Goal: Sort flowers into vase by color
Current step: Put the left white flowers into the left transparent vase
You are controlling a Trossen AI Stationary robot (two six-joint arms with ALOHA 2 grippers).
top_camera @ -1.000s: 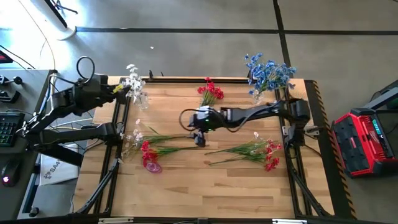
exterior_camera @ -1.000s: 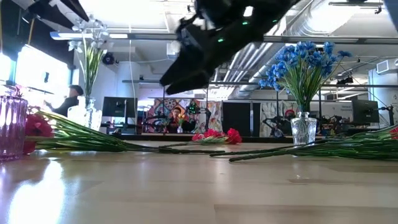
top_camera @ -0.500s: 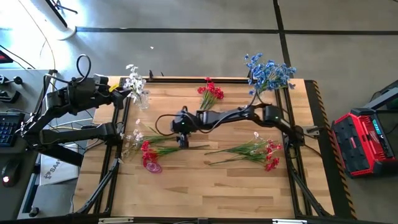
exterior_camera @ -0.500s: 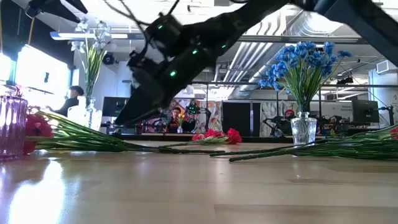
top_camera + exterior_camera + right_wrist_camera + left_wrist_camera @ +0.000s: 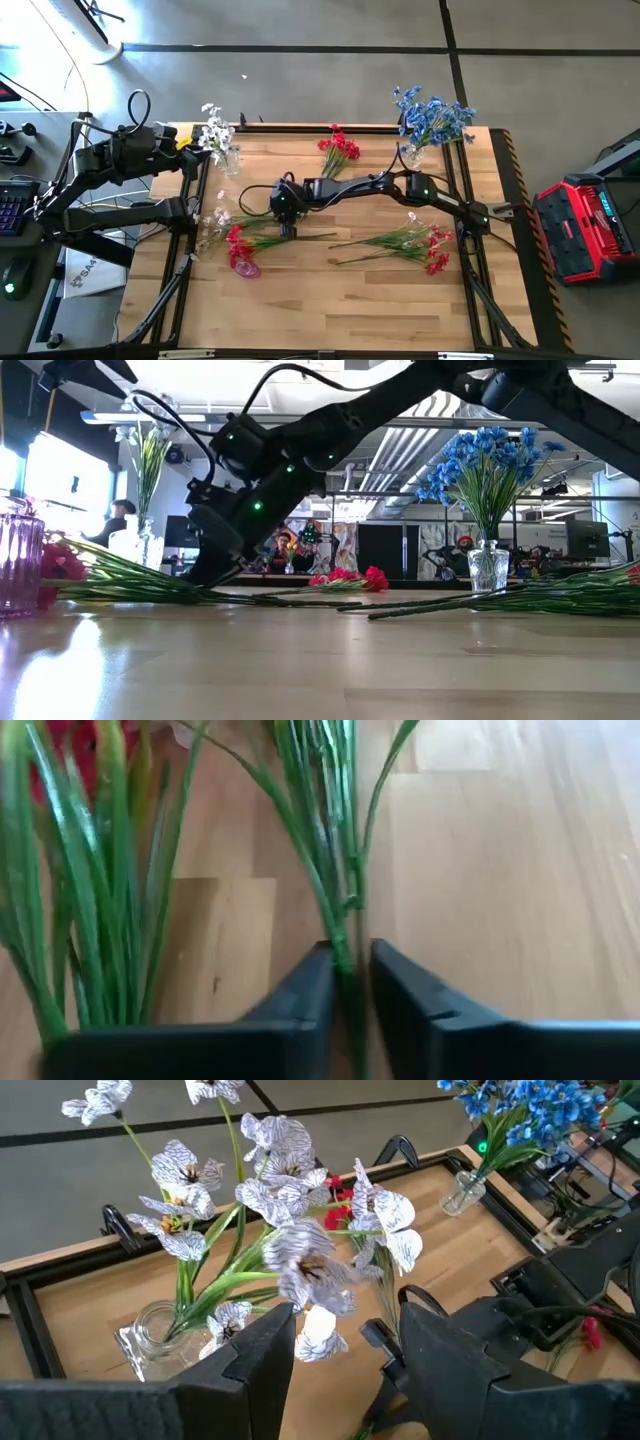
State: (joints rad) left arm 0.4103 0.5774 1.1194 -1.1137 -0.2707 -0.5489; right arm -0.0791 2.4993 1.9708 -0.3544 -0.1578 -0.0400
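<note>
Overhead, reaching far across the pale wooden table: the right gripper, lowered onto the long green stems of the white artificial flowers lying at the left-centre of the boards beside an upright pink ribbed glass vase. Parked off the table's left edge, near the clear glass vase of white striped flowers at the far left corner: the left gripper. Standing at the far right corner: a clear vase of blue clustered flowers. Lying loose: a small red bunch at the far middle and a mixed red and white bunch to the right.

At table height, pressed down on the lying stems: the right gripper, with the blue bouquet upright behind.

From the left wrist, framing the white blossoms without touching: two dark fingers, parted, nothing between them.

From the right wrist, pinched between the nearly closed fingers: a bundle of green stems, clenched just above the boards, with more stems fanned alongside.
</note>
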